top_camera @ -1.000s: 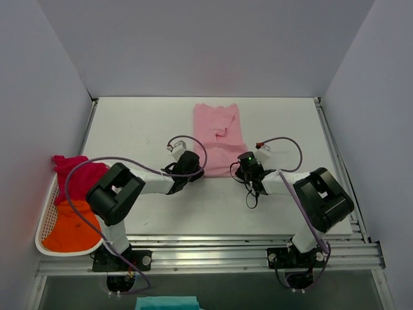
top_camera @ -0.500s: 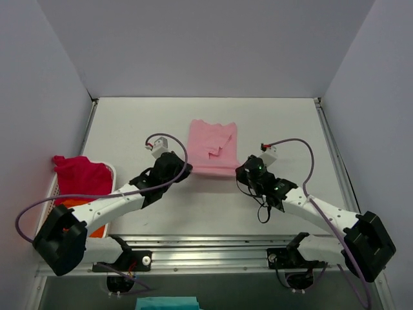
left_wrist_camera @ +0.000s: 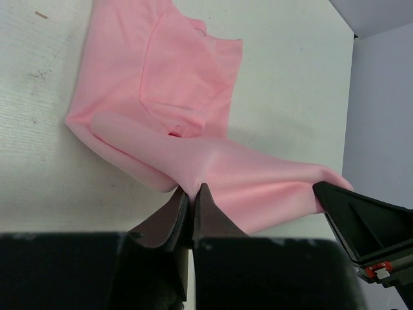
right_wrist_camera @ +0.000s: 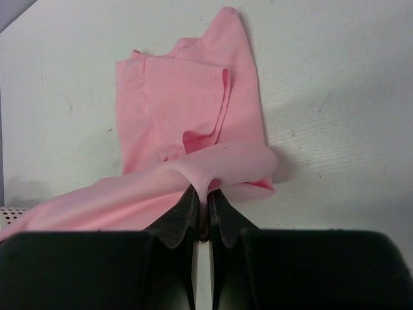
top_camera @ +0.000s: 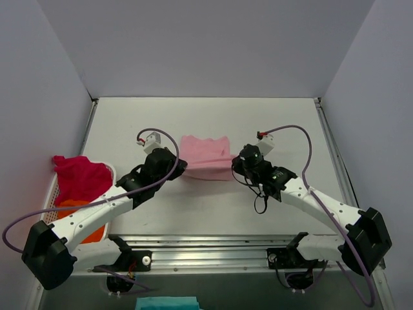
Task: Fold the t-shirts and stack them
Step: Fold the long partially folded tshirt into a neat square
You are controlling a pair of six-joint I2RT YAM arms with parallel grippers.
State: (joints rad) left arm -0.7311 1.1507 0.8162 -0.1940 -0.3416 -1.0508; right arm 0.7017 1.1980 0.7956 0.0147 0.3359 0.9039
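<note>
The light pink t-shirt (top_camera: 205,154) lies mid-table, folded narrow, its near hem lifted off the surface. My left gripper (top_camera: 179,166) is shut on the hem's left corner (left_wrist_camera: 191,188), and my right gripper (top_camera: 235,165) is shut on its right corner (right_wrist_camera: 206,190). The hem stretches taut between them, above the rest of the pink shirt (left_wrist_camera: 187,84) (right_wrist_camera: 174,103), which lies flat with a sleeve folded in. The right gripper's black body (left_wrist_camera: 368,226) shows in the left wrist view. A magenta-red t-shirt (top_camera: 80,175) and an orange t-shirt (top_camera: 66,208) lie in the basket on the left.
A white perforated basket (top_camera: 48,206) sits at the table's left edge, partly under my left arm. Grey walls close in the back and both sides. A metal rail (top_camera: 213,248) runs along the near edge, with a teal cloth (top_camera: 158,303) below it.
My left gripper closed on the hem's left corner. Both arms drew back, lifting the near hem and carrying it toward the bases and leftward; the pink shirt shifted left and looks shorter.
</note>
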